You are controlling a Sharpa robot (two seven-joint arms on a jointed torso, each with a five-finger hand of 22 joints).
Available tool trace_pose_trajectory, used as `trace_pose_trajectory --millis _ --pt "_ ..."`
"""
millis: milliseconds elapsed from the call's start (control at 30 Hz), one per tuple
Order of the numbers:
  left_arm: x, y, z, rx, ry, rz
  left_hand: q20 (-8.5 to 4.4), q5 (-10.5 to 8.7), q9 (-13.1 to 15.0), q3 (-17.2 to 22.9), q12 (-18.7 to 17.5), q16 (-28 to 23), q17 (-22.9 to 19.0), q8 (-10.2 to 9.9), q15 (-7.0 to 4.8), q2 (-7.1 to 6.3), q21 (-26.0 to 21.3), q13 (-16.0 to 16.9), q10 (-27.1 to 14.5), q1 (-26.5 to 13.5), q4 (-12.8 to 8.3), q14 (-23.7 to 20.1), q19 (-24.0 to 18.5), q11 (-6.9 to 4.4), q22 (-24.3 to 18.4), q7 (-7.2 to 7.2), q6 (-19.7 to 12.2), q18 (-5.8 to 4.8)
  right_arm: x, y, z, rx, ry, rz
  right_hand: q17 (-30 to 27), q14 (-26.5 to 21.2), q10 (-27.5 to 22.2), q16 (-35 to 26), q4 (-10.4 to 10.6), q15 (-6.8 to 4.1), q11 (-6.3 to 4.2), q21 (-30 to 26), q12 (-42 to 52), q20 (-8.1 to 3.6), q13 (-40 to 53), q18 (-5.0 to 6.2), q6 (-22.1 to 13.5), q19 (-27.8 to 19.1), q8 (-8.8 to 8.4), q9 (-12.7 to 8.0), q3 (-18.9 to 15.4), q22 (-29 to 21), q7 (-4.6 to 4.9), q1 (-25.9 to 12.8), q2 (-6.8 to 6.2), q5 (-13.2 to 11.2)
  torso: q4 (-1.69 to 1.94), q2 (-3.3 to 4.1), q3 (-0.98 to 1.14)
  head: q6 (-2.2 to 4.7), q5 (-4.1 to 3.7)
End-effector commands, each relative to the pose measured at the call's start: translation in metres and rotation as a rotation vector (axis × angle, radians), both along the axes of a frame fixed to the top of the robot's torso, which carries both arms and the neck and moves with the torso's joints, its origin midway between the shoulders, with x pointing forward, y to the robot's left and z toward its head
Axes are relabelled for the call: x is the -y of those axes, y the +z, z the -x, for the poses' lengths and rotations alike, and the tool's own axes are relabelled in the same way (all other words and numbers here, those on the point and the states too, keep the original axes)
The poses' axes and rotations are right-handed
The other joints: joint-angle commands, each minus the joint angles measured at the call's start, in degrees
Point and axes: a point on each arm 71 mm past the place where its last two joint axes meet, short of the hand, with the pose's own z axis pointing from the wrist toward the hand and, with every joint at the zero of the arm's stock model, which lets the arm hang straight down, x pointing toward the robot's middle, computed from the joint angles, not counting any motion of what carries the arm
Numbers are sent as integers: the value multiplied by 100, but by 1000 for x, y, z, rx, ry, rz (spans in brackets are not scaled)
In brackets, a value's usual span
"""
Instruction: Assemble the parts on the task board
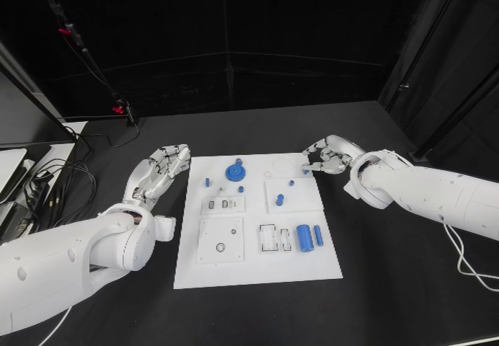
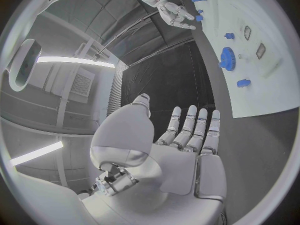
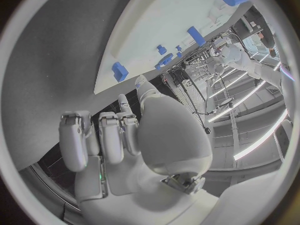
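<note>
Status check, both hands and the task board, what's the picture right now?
Left hand open, flat beside task board. Right hand curled, empty, at board's far right corner. Blue gear and cylinder untouched. Nothing blocking.

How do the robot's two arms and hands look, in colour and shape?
Both arms are smooth, rounded white shells. The left hand and the right hand are white and silver with jointed fingers, and their pads are pale. A thin white cable lies on the table by the right arm.

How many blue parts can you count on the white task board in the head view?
9: the gear, a small piece just behind it, a peg left of it, a piece below, two mid-board pieces, a block by the right hand's fingers, and the large cylinder beside a thin one. Smaller ones may be hidden.
</note>
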Motion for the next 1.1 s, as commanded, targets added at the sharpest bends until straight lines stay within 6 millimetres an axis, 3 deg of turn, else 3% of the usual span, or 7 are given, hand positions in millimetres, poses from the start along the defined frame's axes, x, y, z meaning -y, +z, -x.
trace_pose_trajectory --millis 33,533,1100 --pt "1 15 5 211 -32 50 -5 39 -1 -22 16 28 8 -27 -4 3 18 4 27 44 2 51 6 -2 5 920 33 9 -1 -4 0 -42 19 26 1510 596 588 14 9 -25 -45 18 15 -47 1508 -42 -51 606 -37 -10 -29 1509 -1 47 5 -37 -5 -1 -1 -11 -4" --pt "0 15 5 211 -30 49 -5 39 -1 -22 16 28 8 -27 -4 3 18 4 27 44 2 51 6 -2 5 920 33 9 -2 -7 2 -46 42 44 1510 596 588 14 39 -60 -84 18 15 -80 1508 -42 49 606 33 20 -50 1509 -45 81 14 -12 4 1 0 -14 16" --pt "-1 15 5 209 -29 48 -5 47 -2 -27 16 29 7 -28 -4 7 20 3 28 51 3 52 7 -3 6 919 35 9 -2 -10 0 -61 9 82 1510 596 588 14 -42 -136 -150 18 15 -154 1508 -42 234 606 105 45 27 1509 -123 339 131 152 8 -1 -1 -53 79"
